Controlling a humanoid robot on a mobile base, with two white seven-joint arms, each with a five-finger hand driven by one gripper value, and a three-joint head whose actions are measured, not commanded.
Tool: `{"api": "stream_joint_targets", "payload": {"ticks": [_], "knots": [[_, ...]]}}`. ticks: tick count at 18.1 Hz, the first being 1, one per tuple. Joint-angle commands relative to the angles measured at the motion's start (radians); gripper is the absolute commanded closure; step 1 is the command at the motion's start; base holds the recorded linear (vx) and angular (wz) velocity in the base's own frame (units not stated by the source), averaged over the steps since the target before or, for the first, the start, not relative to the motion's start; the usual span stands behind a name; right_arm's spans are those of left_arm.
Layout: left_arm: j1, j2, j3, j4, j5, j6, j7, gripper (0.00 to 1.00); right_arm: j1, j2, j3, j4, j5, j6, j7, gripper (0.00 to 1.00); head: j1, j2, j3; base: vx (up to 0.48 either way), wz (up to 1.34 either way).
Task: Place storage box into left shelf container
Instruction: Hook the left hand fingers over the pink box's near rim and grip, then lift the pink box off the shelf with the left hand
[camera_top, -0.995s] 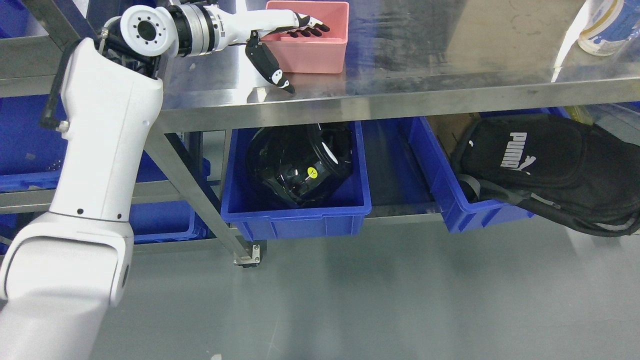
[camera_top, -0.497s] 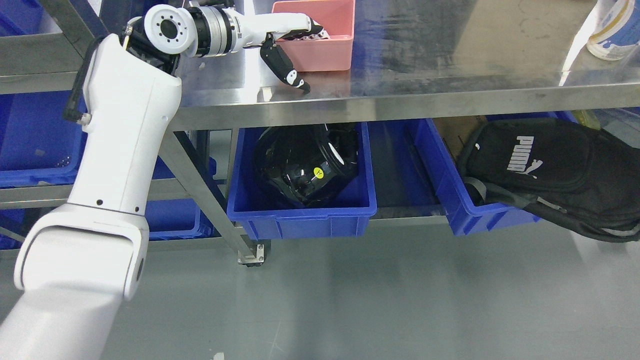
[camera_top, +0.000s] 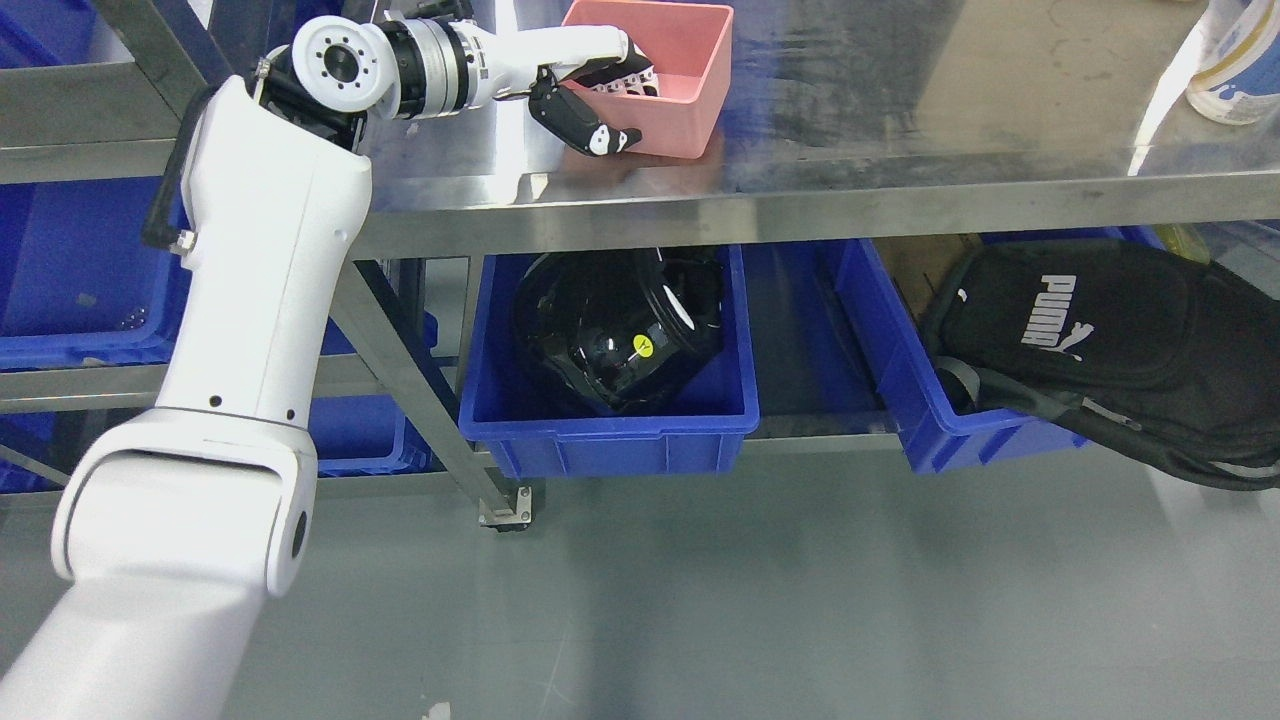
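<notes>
A pink storage box stands on the steel table top, slightly tilted. My left hand is shut on the box's near left wall: its fingers curl inside the box and its thumb presses the outside. Blue shelf containers sit on the rack at the far left, behind my left arm. The right arm is out of view.
Under the table a blue bin holds a black helmet. A second blue bin to its right holds a black backpack. A white and blue container stands at the table's far right. Grey floor lies below.
The thumb has closed from hanging free onto the box's outer wall and the fingers have curled inside. The box now tilts. The whole picture has shifted right as the camera moved.
</notes>
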Motion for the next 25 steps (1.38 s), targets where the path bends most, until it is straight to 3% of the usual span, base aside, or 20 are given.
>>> {"api": "stream_joint_targets", "payload": {"ticks": [1,5,14,18,25], "knots": [[-0.018,-0.004,0.197,0.010,0.006,-0.051,0.013,1.00,-0.018,-0.017,0.000,-0.017,0.000,-0.001,0.000,0.01,0.0000,0.000,0.000,0.000,0.00],[-0.011,-0.004,0.316,-0.048,0.016,-0.137,0.019,1.00,-0.018,-0.017,0.000,-0.017,0.000,-0.001,0.000,0.01,0.0000,0.000,0.000,0.000,-0.03],[0.043,-0.003,0.346,-0.263,0.019,-0.207,-0.001,0.99,-0.018,-0.017,0.000,-0.017,0.000,-0.001,0.000,0.01,0.0000,0.000,0.000,0.001,-0.01],[0.164,-0.004,0.389,-0.488,0.059,-0.206,-0.041,1.00,-0.018,-0.017,0.000,-0.017,0.000,-0.001,0.000,0.01,0.0000,0.000,0.000,0.000,0.00],[0.334,-0.004,0.334,-0.700,0.059,-0.217,-0.039,1.00,-0.018,-0.017,0.000,-0.017,0.000,-0.001,0.000,0.01,0.0000,0.000,0.000,-0.060,0.00]]}}
